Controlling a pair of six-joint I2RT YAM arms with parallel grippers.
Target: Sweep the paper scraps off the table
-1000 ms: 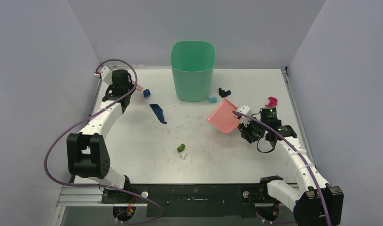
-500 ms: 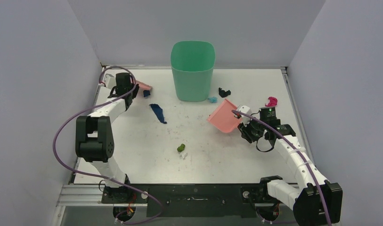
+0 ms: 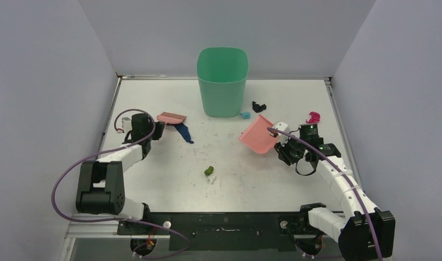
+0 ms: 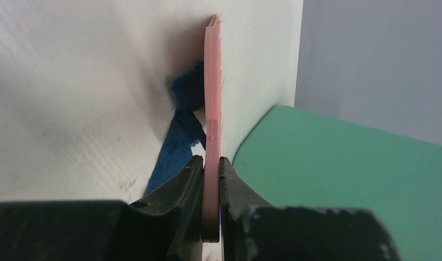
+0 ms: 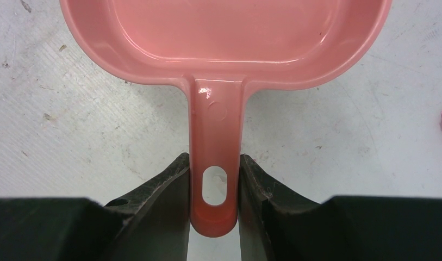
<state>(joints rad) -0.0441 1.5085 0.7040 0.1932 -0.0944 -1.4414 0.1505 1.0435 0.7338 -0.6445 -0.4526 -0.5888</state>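
— Since you're standing nearer, where do the paper scraps (image 3: 181, 131) lie?

— Scattered over the white, scuffed table (image 3: 164, 187), all small and crumpled. A long dark blue strip (image 4: 178, 147) lies left of centre. A green wad (image 3: 209, 170) sits near the middle with a tiny white bit (image 3: 212, 179) just beside it. A light blue bit (image 3: 244, 115) and a black scrap (image 3: 259, 106) rest by the foot of the green bin (image 3: 222, 81). A magenta scrap (image 3: 313, 117) is near the right edge.

— And the arms?

— The left arm is bent sharply at the elbow by the table's left edge, forearm stretched forward. The left end effector (image 4: 210, 168) is pinched tight on the thin pink brush (image 3: 172, 117), and blue paper lies right against that brush. The right arm reaches in from the right. The right end effector (image 5: 214, 163) has its fingers clamped on the handle of the pink dustpan (image 3: 258, 135). The pan's mouth faces roughly toward the bin, near the light blue bit but not touching it.
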